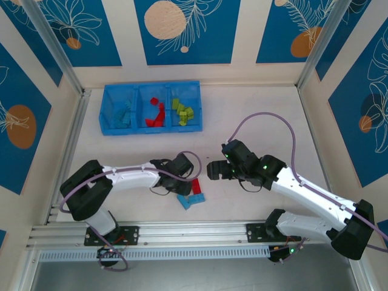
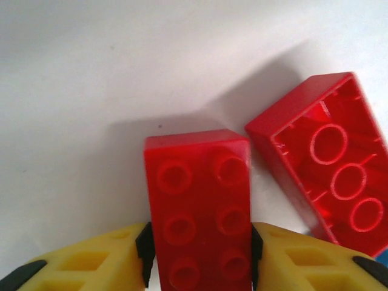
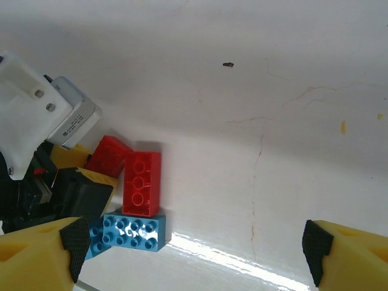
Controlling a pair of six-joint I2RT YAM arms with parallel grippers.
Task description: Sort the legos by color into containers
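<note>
Tray [image 1: 151,86] sorted blue, red, green; left gripper [image 2: 199,250] grips red brick [image 2: 199,194], right gripper [image 3: 193,245] open.

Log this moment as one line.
left gripper: shut on red brick | right gripper: open, empty | loose: upturned red brick, two blue bricks | tray: partly filled

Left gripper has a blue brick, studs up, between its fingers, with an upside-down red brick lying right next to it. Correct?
No. The studs-up brick in the left gripper is red, not blue; the left wrist view shows it. The upside-down red brick does lie right next to it.
</note>
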